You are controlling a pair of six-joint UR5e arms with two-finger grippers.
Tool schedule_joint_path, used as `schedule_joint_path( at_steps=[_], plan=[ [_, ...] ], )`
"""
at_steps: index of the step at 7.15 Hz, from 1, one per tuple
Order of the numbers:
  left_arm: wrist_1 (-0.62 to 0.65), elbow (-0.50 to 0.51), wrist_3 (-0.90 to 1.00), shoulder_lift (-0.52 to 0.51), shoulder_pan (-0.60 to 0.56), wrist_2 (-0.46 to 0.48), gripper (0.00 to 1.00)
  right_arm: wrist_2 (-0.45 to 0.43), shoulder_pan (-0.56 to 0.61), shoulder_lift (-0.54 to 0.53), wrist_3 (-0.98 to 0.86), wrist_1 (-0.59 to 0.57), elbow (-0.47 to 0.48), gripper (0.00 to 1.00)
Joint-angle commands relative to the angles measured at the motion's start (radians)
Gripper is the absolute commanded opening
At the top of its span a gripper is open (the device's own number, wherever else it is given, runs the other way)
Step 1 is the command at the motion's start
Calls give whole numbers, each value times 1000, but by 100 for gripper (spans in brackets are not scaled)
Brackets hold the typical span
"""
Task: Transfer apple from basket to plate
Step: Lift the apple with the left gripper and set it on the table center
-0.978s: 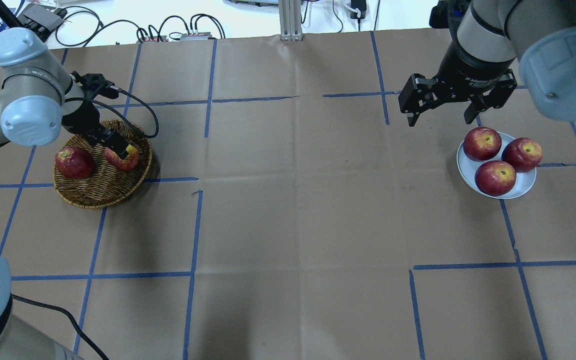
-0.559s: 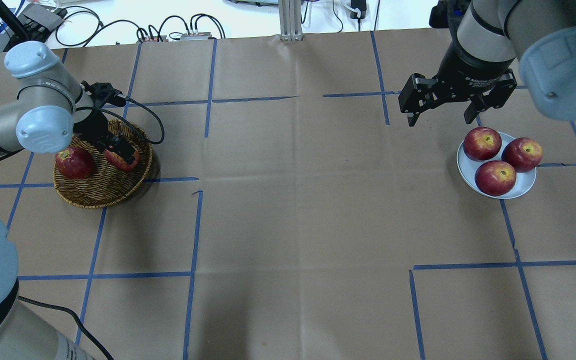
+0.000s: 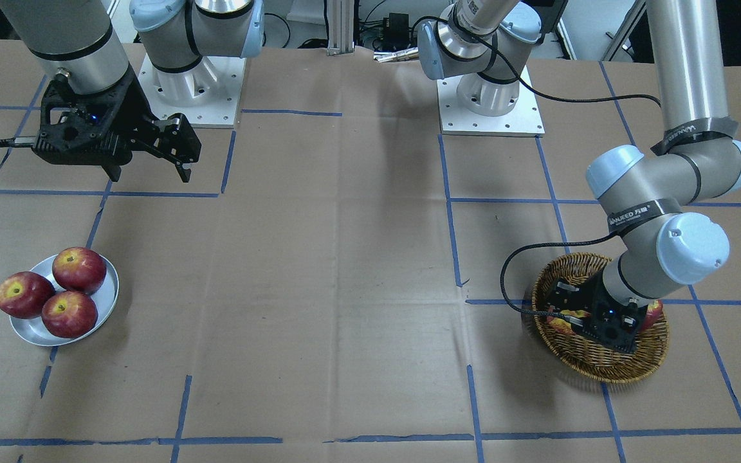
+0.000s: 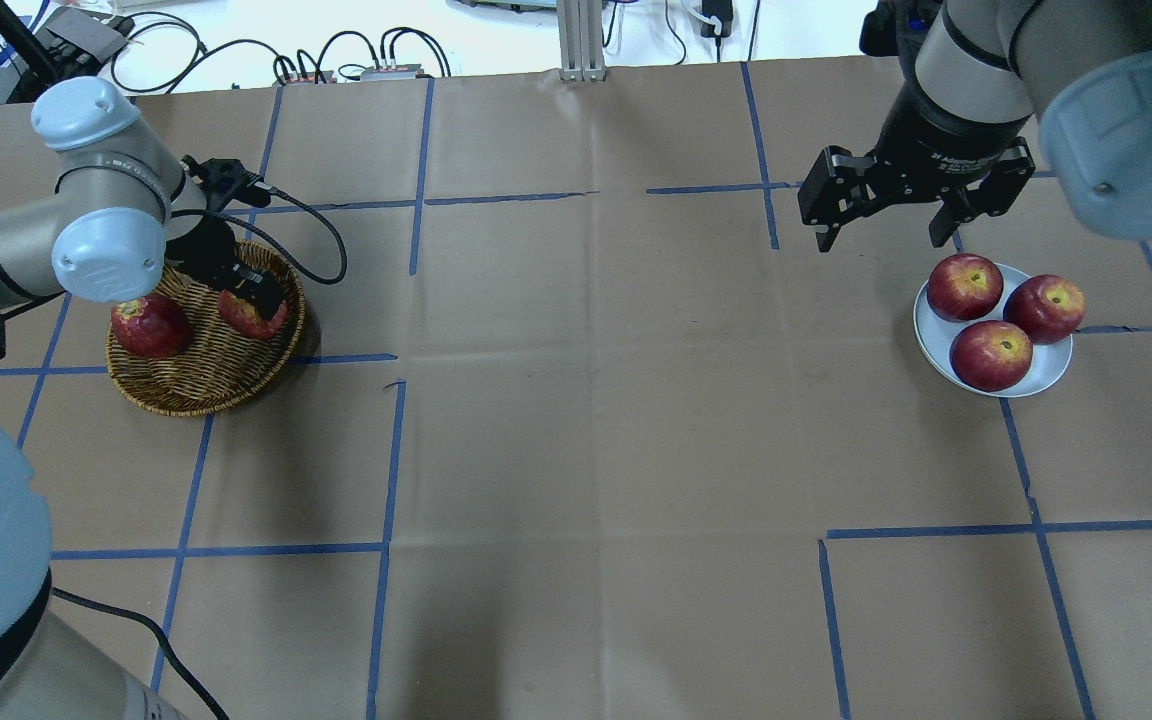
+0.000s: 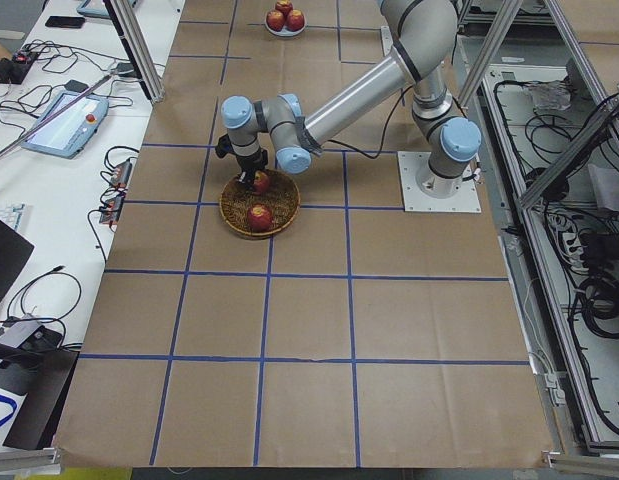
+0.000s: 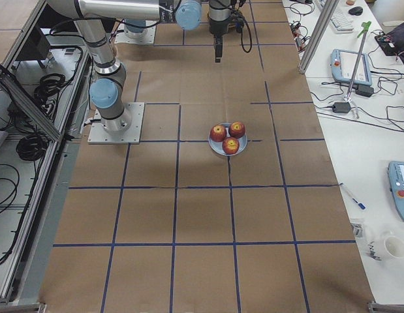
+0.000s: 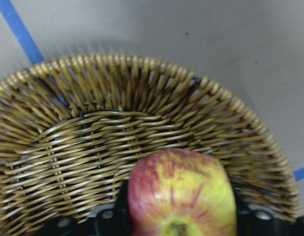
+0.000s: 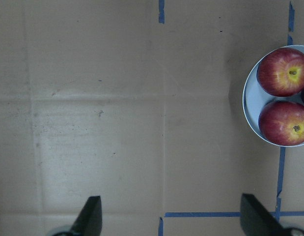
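Note:
The apple [image 4: 248, 320], red with a yellow streaked patch, lies in the right half of the wicker basket [image 4: 196, 385]. My left gripper [image 4: 254, 303] reaches down into the basket with a finger pressed on each side of the apple. The left wrist view shows the apple [image 7: 183, 196] filling the gap between the dark fingers, with the basket wall [image 7: 142, 98] behind it. The metal plate [image 4: 1048, 380] sits at the far right. My right gripper [image 4: 878, 243] hangs open and empty just behind the plate.
A dark red apple [image 4: 148, 325] lies in the basket's left half. Three red apples [image 4: 991, 355] nearly fill the plate. Blue tape lines cross the brown paper table. Cables and boxes lie beyond the table's far edge.
My left arm's elbow has swung to the right and the gripper has settled lower around the apple, covering its yellow patch. The right arm has not moved.

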Motion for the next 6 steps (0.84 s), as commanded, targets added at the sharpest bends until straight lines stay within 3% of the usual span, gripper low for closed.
schedule_joint_path(
  at_steps=[1, 3, 4, 5, 6],
  plan=[
    [-192, 62, -259, 111, -156, -2, 28, 0, 0, 0, 0, 0, 0, 100],
    [-220, 134, -626, 87, -387, -23, 28, 0, 0, 0, 0, 0, 0, 100],
    [-191, 141, -723, 44, -472, -84, 28, 0, 0, 0, 0, 0, 0, 100],
    [-76, 139, -837, -22, -526, -144, 28, 0, 0, 0, 0, 0, 0, 100],
    [-12, 141, -886, -95, -570, -134, 28, 0, 0, 0, 0, 0, 0, 100]
  ],
)
